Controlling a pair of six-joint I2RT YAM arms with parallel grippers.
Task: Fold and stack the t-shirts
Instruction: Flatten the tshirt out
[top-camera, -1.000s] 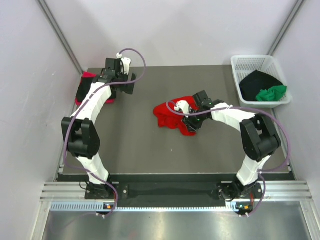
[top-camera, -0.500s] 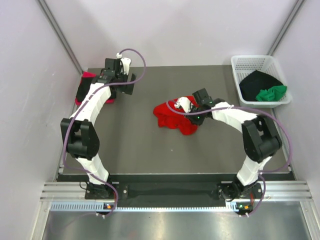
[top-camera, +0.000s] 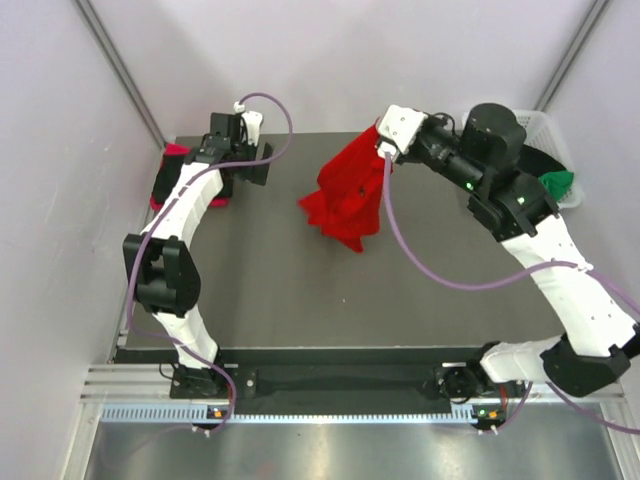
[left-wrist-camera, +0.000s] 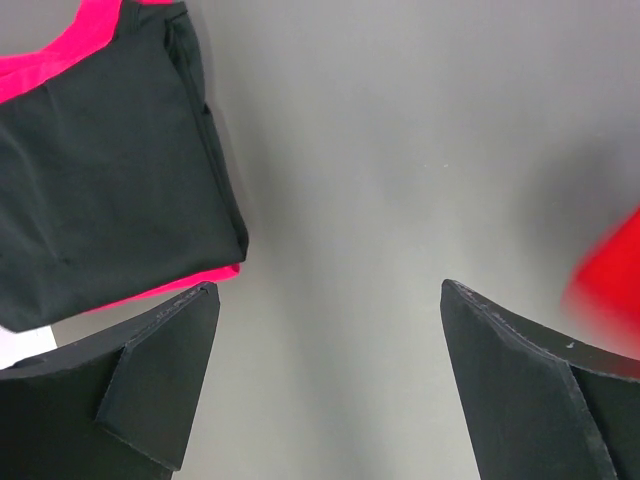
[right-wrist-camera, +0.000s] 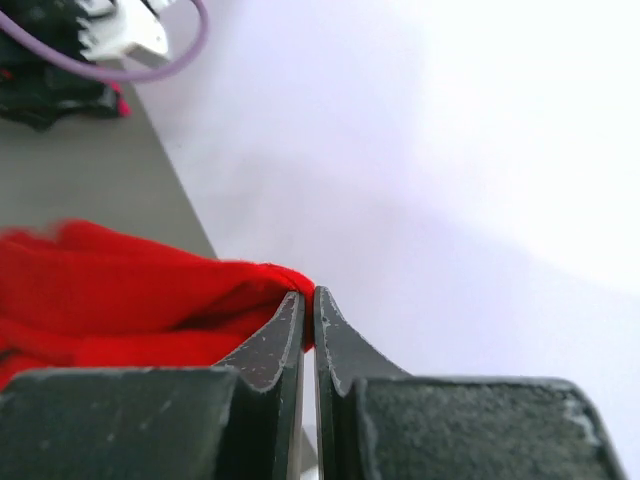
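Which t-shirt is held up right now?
The bright red cloth t-shirt, hanging from the shut right pincer. The folded black t-shirt lies on the pinkish red t-shirt at left; the green t-shirt sits in the white lattice basket.

right gripper | was low on the table at the crumpled bright red t-shirt, now raised high toward the far side | shirt lifted off its heap, hanging stretched from the pinching jaws
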